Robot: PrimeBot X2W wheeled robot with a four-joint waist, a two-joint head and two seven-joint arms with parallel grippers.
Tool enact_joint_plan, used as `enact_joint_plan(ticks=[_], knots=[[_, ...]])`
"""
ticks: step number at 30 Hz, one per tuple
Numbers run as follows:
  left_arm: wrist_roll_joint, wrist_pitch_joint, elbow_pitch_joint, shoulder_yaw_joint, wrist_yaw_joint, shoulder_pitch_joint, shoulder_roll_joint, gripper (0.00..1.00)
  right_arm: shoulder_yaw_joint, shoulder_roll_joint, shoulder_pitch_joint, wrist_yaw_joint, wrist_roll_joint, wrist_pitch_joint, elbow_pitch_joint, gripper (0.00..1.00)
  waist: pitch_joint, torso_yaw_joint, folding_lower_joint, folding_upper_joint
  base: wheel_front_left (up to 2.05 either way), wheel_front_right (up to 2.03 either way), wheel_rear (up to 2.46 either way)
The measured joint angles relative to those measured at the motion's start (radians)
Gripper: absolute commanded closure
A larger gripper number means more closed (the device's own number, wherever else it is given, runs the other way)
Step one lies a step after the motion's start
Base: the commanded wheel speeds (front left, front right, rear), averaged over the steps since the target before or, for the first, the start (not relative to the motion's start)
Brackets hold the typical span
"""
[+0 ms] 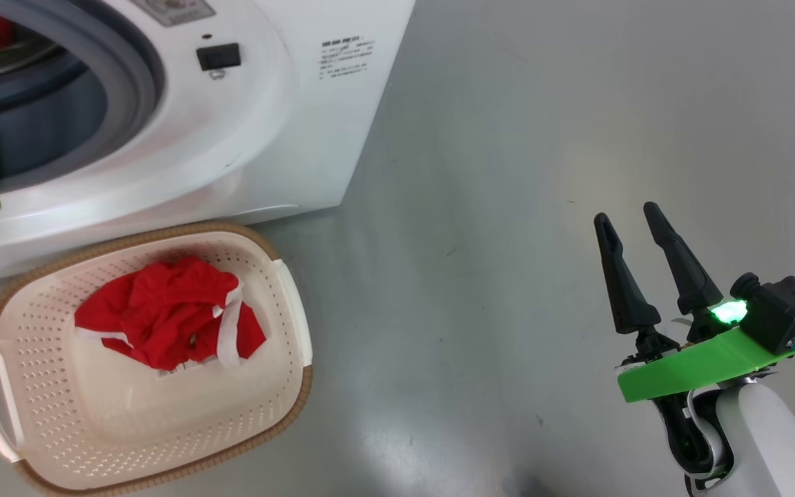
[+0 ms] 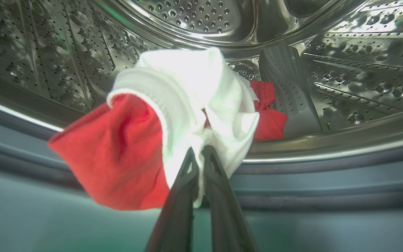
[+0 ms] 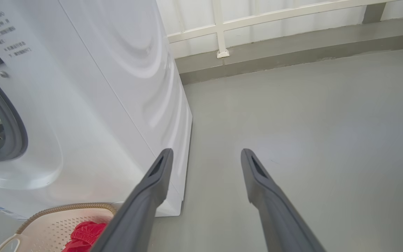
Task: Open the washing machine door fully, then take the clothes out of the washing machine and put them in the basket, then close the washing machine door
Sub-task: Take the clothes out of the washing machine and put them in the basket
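Starting with the head view, the washing machine (image 1: 266, 124) stands with its round opening exposed at the upper left. The basket (image 1: 135, 414) sits on the floor (image 1: 508, 207) just in front of it, with one red garment (image 1: 163, 317) crumpled inside. The right gripper (image 1: 625, 212) hangs well apart over bare floor, its fingers spread and empty. In the left wrist view, the left gripper (image 2: 198, 150) reaches past the grey rubber ring (image 2: 327, 175) at the mouth of the steel drum (image 2: 362, 70). Its fingers are clenched on a white fold of a red-and-white garment (image 2: 124, 147) that hangs at the drum's lip. A further patch of red cloth (image 2: 269, 120) lies behind it, and I cannot tell whether it is the same piece. The right wrist view has that gripper's fingers parted with nothing between them, and the machine's side and a corner of the basket to their left. By my reading, opening is done, unloading is partway, and the door remains to be closed.
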Motion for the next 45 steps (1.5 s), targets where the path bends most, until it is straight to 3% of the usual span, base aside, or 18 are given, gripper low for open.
enact_joint_plan(ticks=[4,9,20,33,45], knots=[[-0.022,-0.030,0.002,0.006,-0.015,0.001,-0.002,1.00,0.001,-0.001,0.000,0.000,0.000,0.000,0.002,0.00,-0.011,0.006,0.0000,0.0000,0.00,0.00,0.00],[-0.058,-0.064,-0.041,0.026,-0.082,0.046,-0.020,1.00,0.004,-0.008,0.005,0.000,-0.001,0.000,0.005,0.00,-0.046,0.018,0.0000,0.0000,0.00,0.00,0.00],[-0.099,-0.065,-0.435,0.064,-0.125,0.325,-0.119,1.00,0.007,-0.041,0.067,0.000,-0.001,0.000,0.014,0.00,-0.149,0.062,0.0000,0.0000,0.00,0.00,0.00],[-0.095,-0.065,-0.736,0.108,-0.185,0.520,-0.188,1.00,-0.002,-0.053,0.120,0.000,-0.002,0.000,0.016,0.00,-0.242,0.119,0.0000,0.0000,0.00,0.00,0.00],[-0.088,-0.068,-0.996,0.156,-0.213,0.637,-0.231,1.00,-0.014,-0.059,0.153,0.000,-0.004,0.000,0.014,0.00,-0.285,0.147,0.0000,0.0000,0.00,0.00,0.00]])
